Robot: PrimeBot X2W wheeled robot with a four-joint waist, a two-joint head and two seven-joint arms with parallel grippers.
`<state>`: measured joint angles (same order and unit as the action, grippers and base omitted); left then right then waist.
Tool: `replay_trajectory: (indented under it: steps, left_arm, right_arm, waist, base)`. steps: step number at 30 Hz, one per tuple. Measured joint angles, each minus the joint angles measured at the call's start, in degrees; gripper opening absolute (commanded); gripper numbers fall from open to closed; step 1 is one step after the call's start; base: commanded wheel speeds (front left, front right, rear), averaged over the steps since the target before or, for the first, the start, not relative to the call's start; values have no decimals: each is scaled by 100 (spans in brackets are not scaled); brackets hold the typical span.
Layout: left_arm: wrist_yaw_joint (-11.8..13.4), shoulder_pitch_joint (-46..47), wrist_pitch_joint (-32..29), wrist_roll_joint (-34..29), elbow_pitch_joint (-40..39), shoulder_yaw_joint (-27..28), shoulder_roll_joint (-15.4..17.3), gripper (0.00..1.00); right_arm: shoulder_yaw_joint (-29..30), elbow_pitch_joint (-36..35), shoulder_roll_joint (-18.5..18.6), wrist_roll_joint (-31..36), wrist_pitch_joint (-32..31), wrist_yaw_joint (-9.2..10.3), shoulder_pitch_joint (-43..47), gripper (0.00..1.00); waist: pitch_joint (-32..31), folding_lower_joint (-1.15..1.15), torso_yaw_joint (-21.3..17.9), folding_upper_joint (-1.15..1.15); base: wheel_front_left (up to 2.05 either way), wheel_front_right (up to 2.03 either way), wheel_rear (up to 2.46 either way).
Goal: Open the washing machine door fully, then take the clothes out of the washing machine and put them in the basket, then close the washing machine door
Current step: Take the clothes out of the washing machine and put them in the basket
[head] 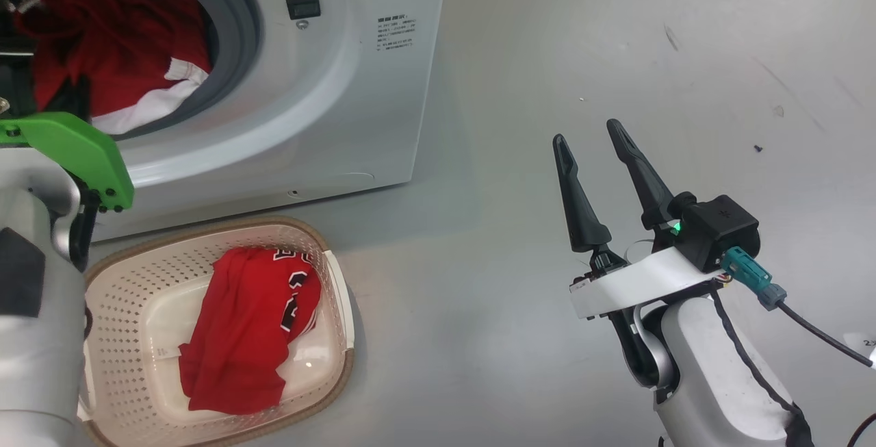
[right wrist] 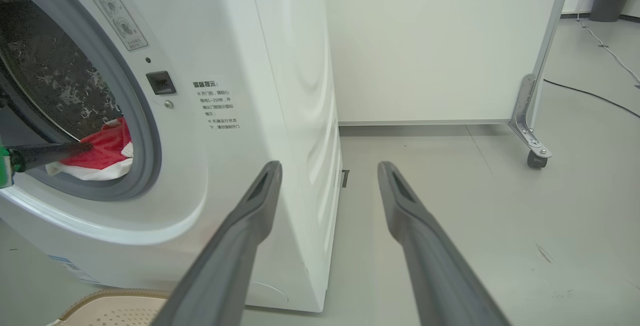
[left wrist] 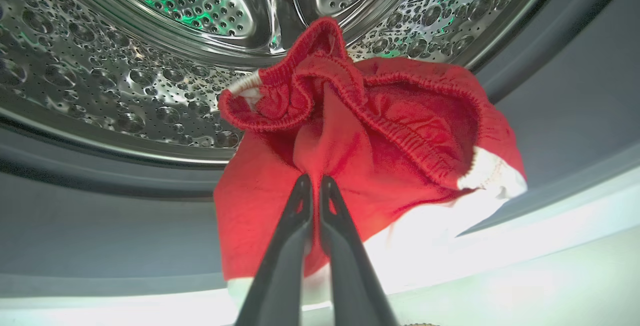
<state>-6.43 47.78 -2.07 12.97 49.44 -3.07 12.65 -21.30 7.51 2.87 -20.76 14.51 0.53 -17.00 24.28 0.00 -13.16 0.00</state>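
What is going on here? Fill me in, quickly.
The robot is emptying the washing machine. Its left claw is shut on a red garment with white trim at the mouth of the drum. A red jersey already lies in the basket in front of the machine. The right claw is open and holds nothing, over the floor beside the machine.

From the head we look steeply down on the floor [head: 547,57], with the washing machine [head: 356,91] at upper left and the basket [head: 130,289] below it. Our left wrist camera sits very close inside the machine's mouth, facing the drum [left wrist: 150,66]. Our right wrist camera looks roughly level along the machine's front from nearby. All three views share the red clothes [left wrist: 350,166] at the opening.
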Motion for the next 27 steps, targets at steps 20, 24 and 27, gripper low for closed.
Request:
replay_trajectory:
  steps: [20, 24, 27]
  left_arm:
    - [-51, -1231, 1226, 43, -5, -314, -312, 0]
    - [-52, -1452, 1456, 64, -136, -369, -397, 0]
    - [-69, -1553, 1527, 65, -272, -434, -448, 0]
  right_arm:
    - [191, 354, 2, 16, 0, -209, 572, 100]
    - [247, 392, 2, 15, 0, -248, 703, 100]
    - [260, 401, 2, 14, 0, -249, 723, 100]
  waist:
    - [-1120, 0, 615, 0]
    - [-1375, 0, 783, 0]
    - [-1506, 0, 876, 0]
  base:
    - [0, 0, 0]
    - [0, 0, 0]
    - [0, 0, 0]
